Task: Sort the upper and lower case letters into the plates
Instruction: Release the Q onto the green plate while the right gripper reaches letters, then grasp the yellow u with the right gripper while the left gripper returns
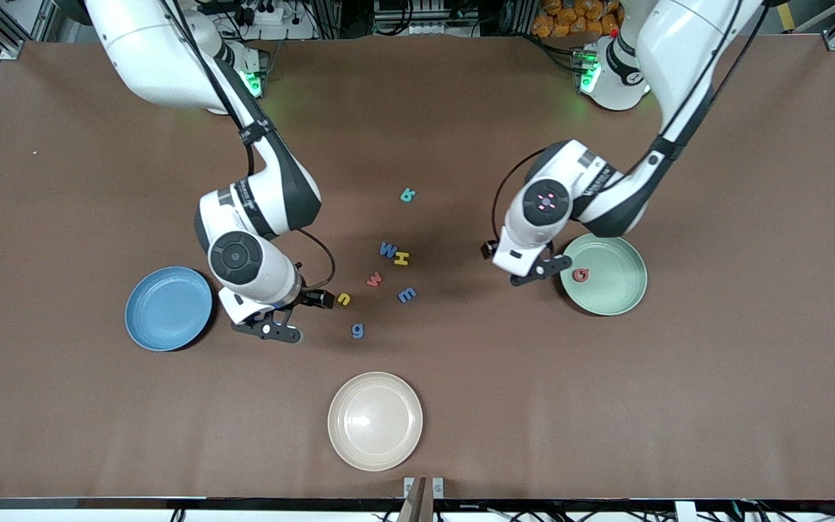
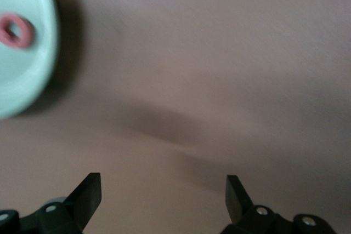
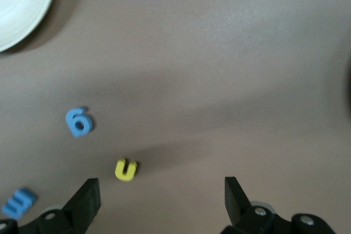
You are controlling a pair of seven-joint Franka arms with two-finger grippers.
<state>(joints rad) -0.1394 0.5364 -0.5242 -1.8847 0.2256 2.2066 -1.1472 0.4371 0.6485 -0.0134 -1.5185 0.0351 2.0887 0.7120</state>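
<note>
Sorted: we count one red letter (image 1: 580,275) lying in the mint plate (image 1: 620,293).
Left to sort: seven letters (image 1: 388,250) loose mid-surface; blue plate (image 1: 153,319) empty.
Left gripper (image 1: 533,272): jaws open, empty, beside the mint plate.
Right gripper (image 1: 294,315): jaws open, empty, near the yellow letter (image 1: 344,298).

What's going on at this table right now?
Two robot arms are sorting toy letters into plates. A red letter already lies in the mint green plate, and the left gripper hangs open beside that plate, holding nothing. The right gripper is open, next to the yellow letter. The blue plate holds nothing, and seven letters lie on the table.
</note>
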